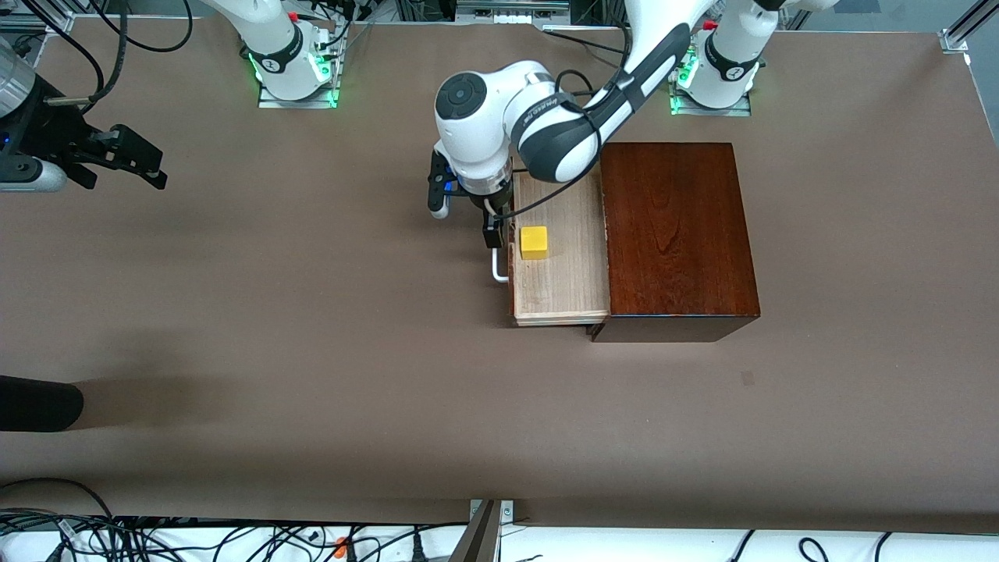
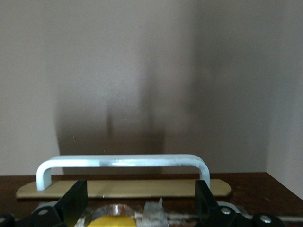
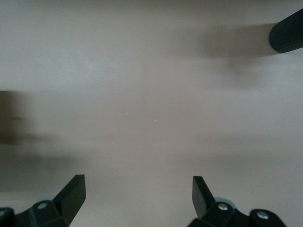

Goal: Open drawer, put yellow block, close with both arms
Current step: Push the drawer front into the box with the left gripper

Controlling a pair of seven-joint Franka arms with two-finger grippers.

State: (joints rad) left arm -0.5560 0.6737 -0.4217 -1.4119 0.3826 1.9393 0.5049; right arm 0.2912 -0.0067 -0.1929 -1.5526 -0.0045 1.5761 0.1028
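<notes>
- My left gripper [image 1: 493, 232] had its fingers [image 2: 75, 201] spread wide, holding nothing, just at the white handle [image 2: 123, 161] of the drawer [image 1: 560, 265].
- The yellow block [image 1: 535, 242] sat in the pulled-out drawer, on its pale wood floor, close beside my left fingertips.
- The drawer stuck out of the mahogany box [image 1: 677, 234] toward the right arm's end of the table [image 1: 312, 328].
- My right gripper [image 1: 133, 160] waited over bare table at that end, fingers [image 3: 72, 194] wide apart and empty.
</notes>
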